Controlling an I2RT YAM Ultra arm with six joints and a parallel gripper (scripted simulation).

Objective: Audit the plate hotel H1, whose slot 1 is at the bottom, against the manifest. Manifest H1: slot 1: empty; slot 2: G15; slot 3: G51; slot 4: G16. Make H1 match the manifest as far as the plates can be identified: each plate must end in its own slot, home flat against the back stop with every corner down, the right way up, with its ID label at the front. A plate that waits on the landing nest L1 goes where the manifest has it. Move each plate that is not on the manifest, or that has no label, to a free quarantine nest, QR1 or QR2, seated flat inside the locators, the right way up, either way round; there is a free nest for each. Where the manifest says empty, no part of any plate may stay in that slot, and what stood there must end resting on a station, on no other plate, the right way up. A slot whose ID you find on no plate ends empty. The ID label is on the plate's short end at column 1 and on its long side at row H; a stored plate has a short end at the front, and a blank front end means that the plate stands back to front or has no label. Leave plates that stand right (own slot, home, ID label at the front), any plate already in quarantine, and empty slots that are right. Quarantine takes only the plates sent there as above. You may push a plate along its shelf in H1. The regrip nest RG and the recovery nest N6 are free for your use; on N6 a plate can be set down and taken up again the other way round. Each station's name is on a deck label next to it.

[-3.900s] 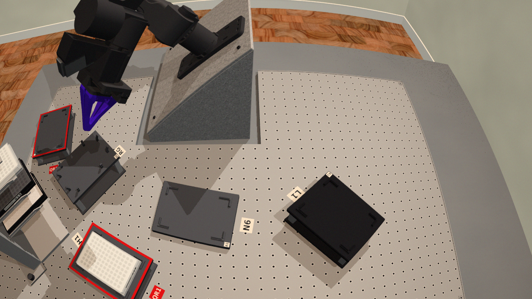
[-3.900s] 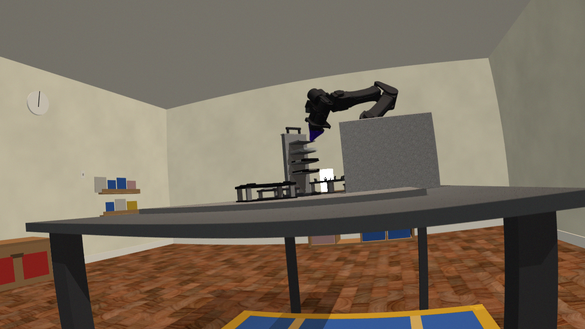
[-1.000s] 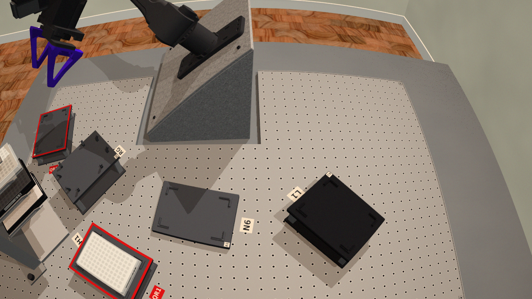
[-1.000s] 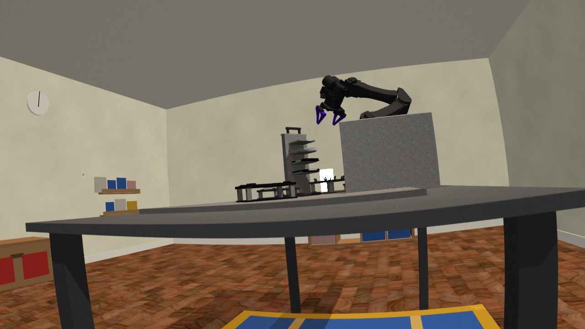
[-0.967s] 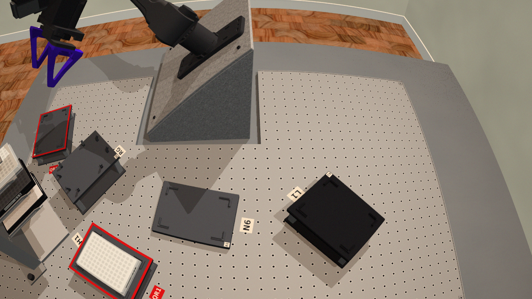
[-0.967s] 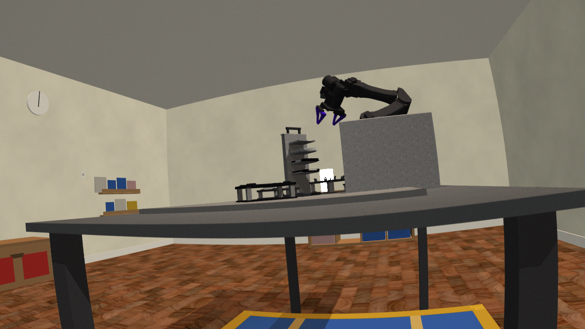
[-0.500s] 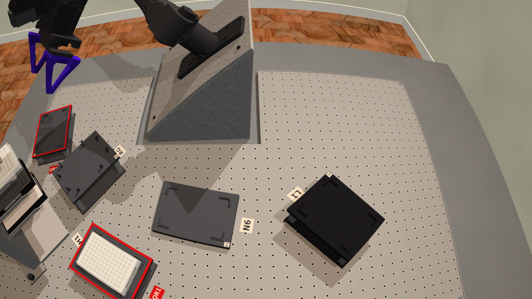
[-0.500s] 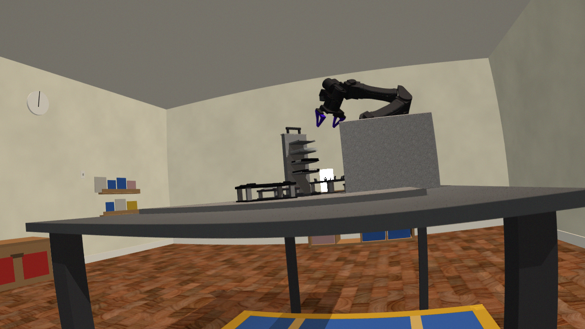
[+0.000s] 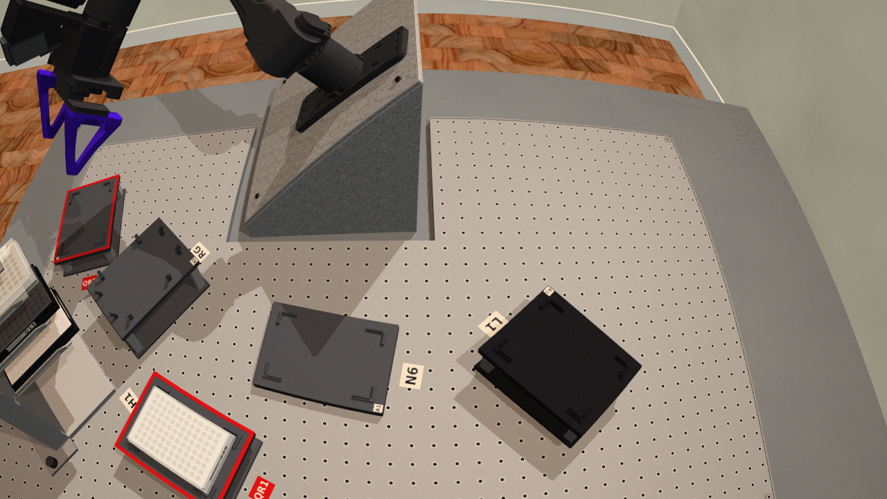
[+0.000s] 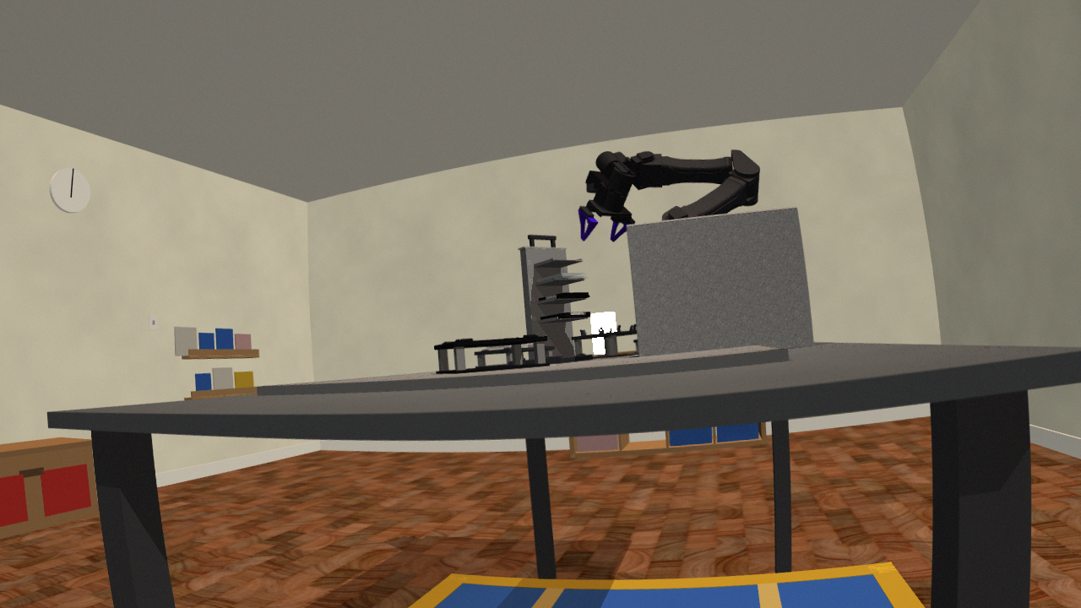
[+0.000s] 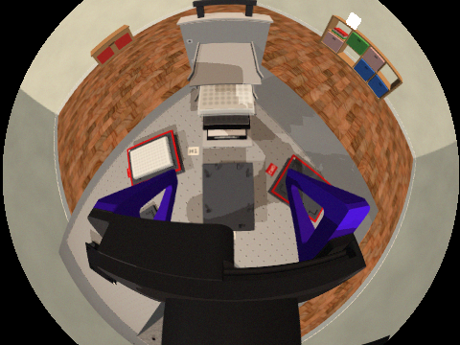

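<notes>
My gripper [image 9: 59, 152] [image 10: 598, 238] [image 11: 231, 174] is open and empty. It hangs high over the back left corner of the deck, above and behind the empty QR2 nest [image 9: 86, 220] [image 11: 282, 184]. The plate hotel H1 [image 9: 28, 328] [image 10: 547, 298] [image 11: 224, 67] stands at the left edge. A white plate [image 9: 8, 273] [image 11: 224, 96] lies on an upper shelf, with dark plates [image 9: 24, 313] [image 11: 225, 123] on the shelves below. Their labels are too small to read. A white well plate [image 9: 177, 437] [image 11: 149, 159] sits flat in the red-framed nest by the QR1 label [image 9: 261, 487].
The tilted regrip nest RG [image 9: 145, 278] [image 11: 228, 192], the recovery nest N6 [image 9: 325, 353] and the landing nest L1 [image 9: 558, 362] hold no plates. The arm's grey wedge pedestal [image 9: 347, 154] [image 10: 718, 279] stands at the back middle of the deck.
</notes>
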